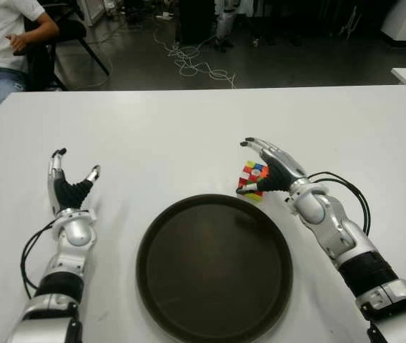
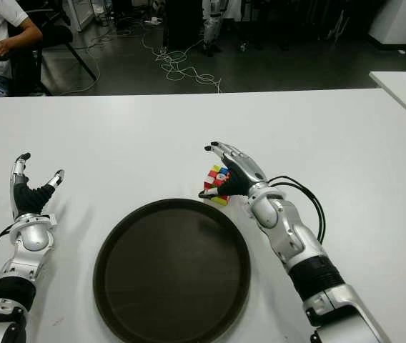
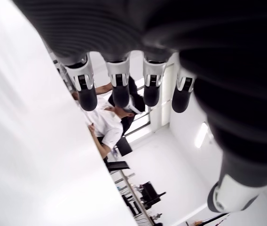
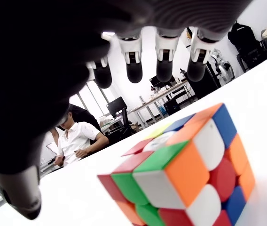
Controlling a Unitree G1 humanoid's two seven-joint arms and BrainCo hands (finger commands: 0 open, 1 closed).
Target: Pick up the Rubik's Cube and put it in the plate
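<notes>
- Centrally, the Rubik's Cube (image 1: pixel 254 179) sat on the white table (image 1: pixel 189 128), just beyond the far right rim of the plate (image 1: pixel 214 266) and close to touching it.
- It appeared scrambled, with red, green, orange, white, yellow and blue squares visible on 3 faces in the right wrist view.
- Around it, the right hand (image 1: pixel 264 168) was cupped with its fingers (image 4: pixel 164 66) arched above the cube and the thumb (image 1: pixel 246 188) low beside it, near the plate rim.
- That hand looked spread and not yet closed; the right wrist view showed a clear gap between the fingertips and the cube, so nothing was held.
- Judging from this, the step in hand was the reach and pre-grasp, with the pick-up itself not yet done.
- Next, the move would likely call for closing fingers and thumb on opposite faces, lifting, then carrying the cube a short way back over the rim into the dark round plate.
- On the other side of the plate, the left hand (image 1: pixel 68 184) showed upright with fingers relaxed and holding nothing.
- At the far left corner, a seated person (image 1: pixel 3 43) was partly visible beyond the table.
</notes>
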